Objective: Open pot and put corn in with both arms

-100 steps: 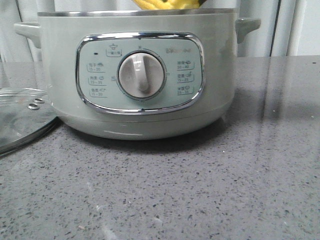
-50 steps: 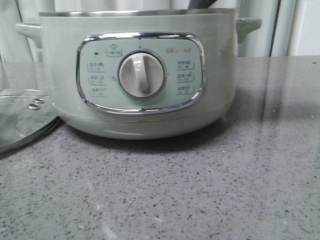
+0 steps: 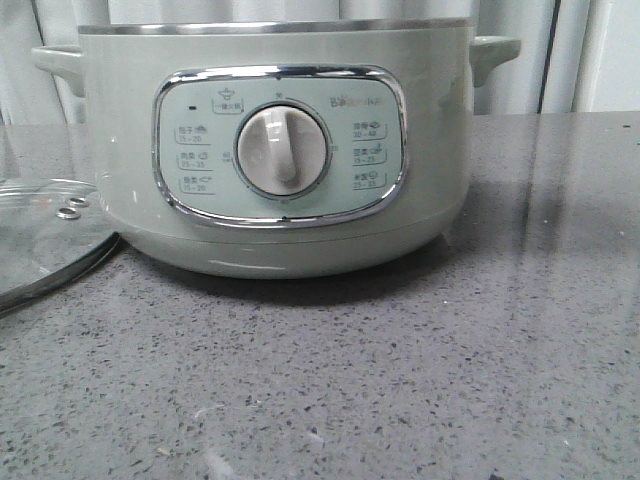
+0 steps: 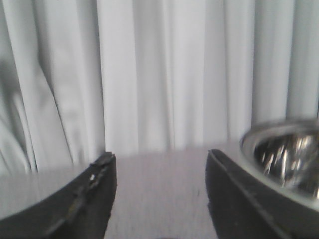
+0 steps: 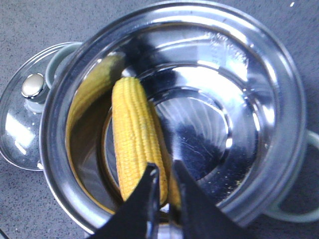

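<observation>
The pale green pot (image 3: 280, 150) stands uncovered on the grey counter, its dial facing me. In the right wrist view its steel rim (image 5: 279, 79) shows from above, and the yellow corn (image 5: 134, 139) lies inside on the steel bottom. My right gripper (image 5: 164, 168) hangs above the pot over the corn's near end, its fingers almost together with nothing between them. My left gripper (image 4: 160, 157) is open and empty, over the counter beside the pot's rim (image 4: 284, 154). Neither gripper shows in the front view.
The round glass lid (image 3: 40, 235) lies flat on the counter left of the pot; it also shows in the right wrist view (image 5: 25, 119). A white curtain (image 4: 149, 74) hangs behind the counter.
The corn showed above the pot's rim a second ago and has gone down inside. Half a second ago a dark gripper part showed above the rim; now it is out of the front view.
</observation>
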You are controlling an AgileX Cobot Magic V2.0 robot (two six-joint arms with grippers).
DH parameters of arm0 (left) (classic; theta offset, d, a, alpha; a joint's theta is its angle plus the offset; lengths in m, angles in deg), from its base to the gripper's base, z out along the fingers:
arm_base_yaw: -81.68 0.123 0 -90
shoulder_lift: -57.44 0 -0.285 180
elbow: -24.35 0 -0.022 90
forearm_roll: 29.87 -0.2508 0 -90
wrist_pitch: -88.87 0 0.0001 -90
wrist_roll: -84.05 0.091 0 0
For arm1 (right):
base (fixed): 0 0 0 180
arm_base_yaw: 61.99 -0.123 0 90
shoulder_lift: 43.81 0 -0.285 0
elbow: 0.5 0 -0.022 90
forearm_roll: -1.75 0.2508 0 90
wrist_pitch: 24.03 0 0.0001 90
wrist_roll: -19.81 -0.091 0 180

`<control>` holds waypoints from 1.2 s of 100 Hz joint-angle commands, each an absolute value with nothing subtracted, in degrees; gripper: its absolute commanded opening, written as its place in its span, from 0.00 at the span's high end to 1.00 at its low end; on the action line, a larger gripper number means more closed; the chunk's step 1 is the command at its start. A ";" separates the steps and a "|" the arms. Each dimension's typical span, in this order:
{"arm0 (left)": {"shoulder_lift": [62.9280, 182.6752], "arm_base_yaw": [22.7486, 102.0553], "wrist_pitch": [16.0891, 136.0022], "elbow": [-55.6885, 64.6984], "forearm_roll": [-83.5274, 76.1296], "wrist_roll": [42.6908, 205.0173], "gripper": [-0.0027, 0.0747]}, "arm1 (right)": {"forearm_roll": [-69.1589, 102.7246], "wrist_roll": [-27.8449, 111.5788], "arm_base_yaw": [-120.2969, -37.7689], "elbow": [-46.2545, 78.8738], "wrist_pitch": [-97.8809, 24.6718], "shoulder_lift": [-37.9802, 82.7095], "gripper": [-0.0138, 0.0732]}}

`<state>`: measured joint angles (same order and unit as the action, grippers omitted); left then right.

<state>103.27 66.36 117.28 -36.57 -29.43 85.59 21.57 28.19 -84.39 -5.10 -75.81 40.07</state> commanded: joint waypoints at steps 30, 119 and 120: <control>76.15 65.87 99.94 -34.69 -29.37 85.43 0.99 | 14.48 28.90 -84.39 7.33 -61.18 23.06 0.92; 63.41 65.87 72.92 -34.69 -27.16 85.43 0.99 | 7.72 28.90 -84.39 66.22 -26.30 -20.21 0.92; 63.41 65.87 72.92 -34.69 -27.16 85.43 0.99 | 7.72 28.90 -84.39 66.42 -26.30 -20.21 0.92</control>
<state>64.96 66.36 68.85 -36.57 -27.76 85.60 8.17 28.40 -84.39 65.99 -31.41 -20.38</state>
